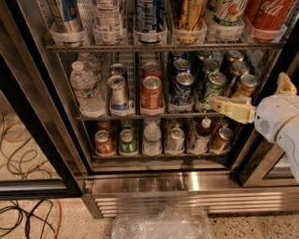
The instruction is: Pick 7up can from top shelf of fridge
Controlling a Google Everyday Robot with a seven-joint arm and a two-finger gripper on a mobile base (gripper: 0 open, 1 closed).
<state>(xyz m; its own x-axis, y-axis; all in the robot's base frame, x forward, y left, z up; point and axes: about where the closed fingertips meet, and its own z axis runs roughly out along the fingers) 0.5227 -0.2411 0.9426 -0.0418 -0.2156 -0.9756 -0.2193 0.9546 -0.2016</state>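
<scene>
The 7up can (229, 11), cream with green lettering, stands in a clear cup holder on the top shelf (154, 47) of the fridge (187, 183), second from the right, with its top cut off by the frame edge. A red Coca-Cola can (269, 14) stands just right of it. My gripper (247, 88) hangs at the right, in front of the middle shelf and well below the 7up can. It is open: one cream finger (231, 108) points left, the other (286, 84) sticks up, and nothing is between them.
Other cans fill the top-shelf holders to the left. The middle rack holds a water bottle (87, 91) and several cans; the bottom rack holds more cans and bottles. A dark door frame (37, 126) stands at the left, cables (28, 214) lie on the floor, and a crumpled plastic bag (161, 224) lies below the fridge.
</scene>
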